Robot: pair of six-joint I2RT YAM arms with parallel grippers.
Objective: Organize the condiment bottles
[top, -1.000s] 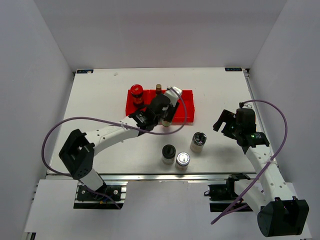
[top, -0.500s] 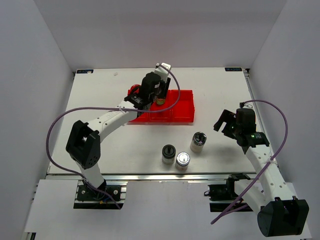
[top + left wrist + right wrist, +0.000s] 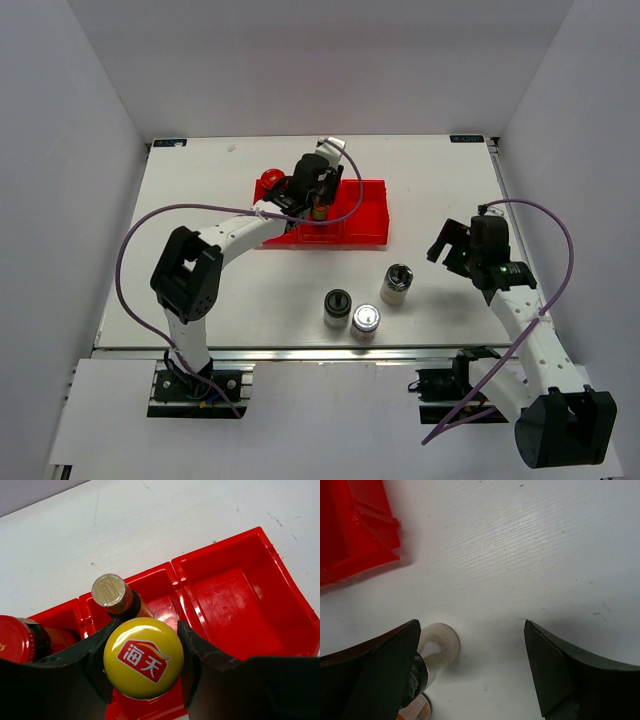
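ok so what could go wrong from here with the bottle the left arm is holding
1. The left gripper is shut on the yellow-capped bottle, close beside the thin bottle in the middle bin; lowering it could knock the thin one over.
2. The held bottle's base is hidden under its cap and the fingers, so it might catch the bin's near rim and tip on release.
3. Opening the fingers may brush the red-lidded jar next door.
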